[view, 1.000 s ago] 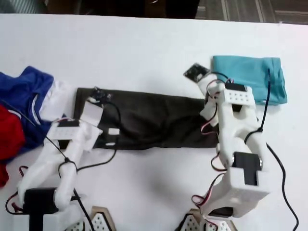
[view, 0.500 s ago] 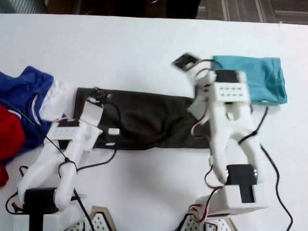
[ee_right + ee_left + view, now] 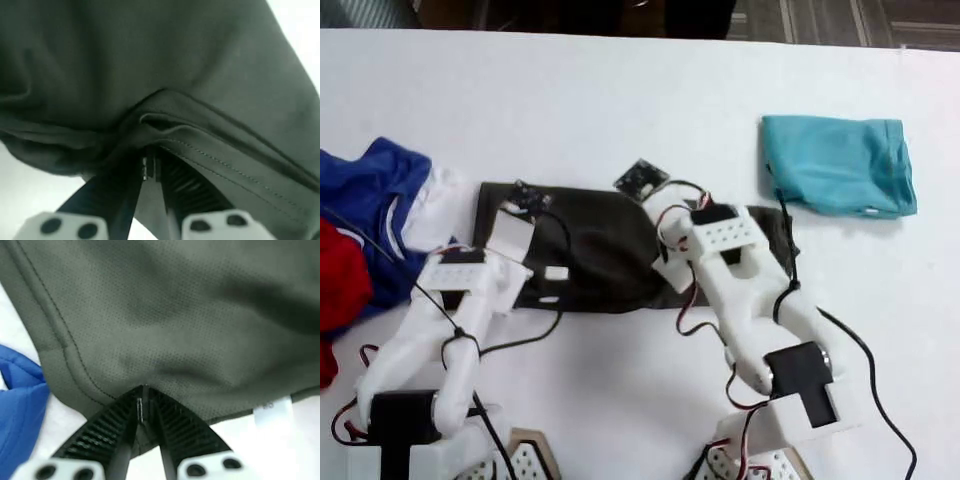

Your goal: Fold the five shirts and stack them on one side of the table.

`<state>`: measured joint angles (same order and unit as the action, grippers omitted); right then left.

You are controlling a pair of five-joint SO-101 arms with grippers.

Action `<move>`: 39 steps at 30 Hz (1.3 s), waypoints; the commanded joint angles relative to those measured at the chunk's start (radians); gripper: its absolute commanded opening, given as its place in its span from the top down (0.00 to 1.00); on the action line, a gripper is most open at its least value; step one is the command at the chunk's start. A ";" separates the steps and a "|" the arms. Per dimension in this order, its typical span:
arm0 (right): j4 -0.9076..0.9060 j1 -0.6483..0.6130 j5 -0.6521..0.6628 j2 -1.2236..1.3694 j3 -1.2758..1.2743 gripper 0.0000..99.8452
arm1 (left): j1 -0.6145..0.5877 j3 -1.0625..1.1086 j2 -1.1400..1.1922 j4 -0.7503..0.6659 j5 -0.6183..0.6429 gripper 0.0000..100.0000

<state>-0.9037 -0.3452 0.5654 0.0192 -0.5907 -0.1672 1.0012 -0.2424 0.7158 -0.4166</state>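
The dark shirt (image 3: 590, 250) lies mid-frame, its long axis running left to right. The left gripper (image 3: 142, 402) is clamped on its left edge. The right gripper (image 3: 150, 161), clamped on the opposite end, has that edge to its right.

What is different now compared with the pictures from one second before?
The right gripper, shut on the dark shirt, swung left, away from the teal shirt, carrying its pinched edge toward the middle of the cloth. The left gripper stayed shut on the other end. The teal shirt, blue shirt and red shirt did not move.
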 commanded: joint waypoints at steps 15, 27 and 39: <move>-0.208 0.383 0.126 -0.430 -0.071 0.98 | 0.015 0.002 0.002 -0.021 -0.005 0.97; 0.151 0.527 0.308 -0.432 -0.445 0.98 | 0.015 0.002 0.002 -0.021 -0.005 0.97; -0.079 0.615 0.074 -0.613 -0.080 0.98 | 0.015 0.002 0.002 -0.021 -0.005 0.97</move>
<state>-0.9268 0.2332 0.7419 -0.5255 -0.8623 -0.1672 1.0012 -0.2424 0.7158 -0.4166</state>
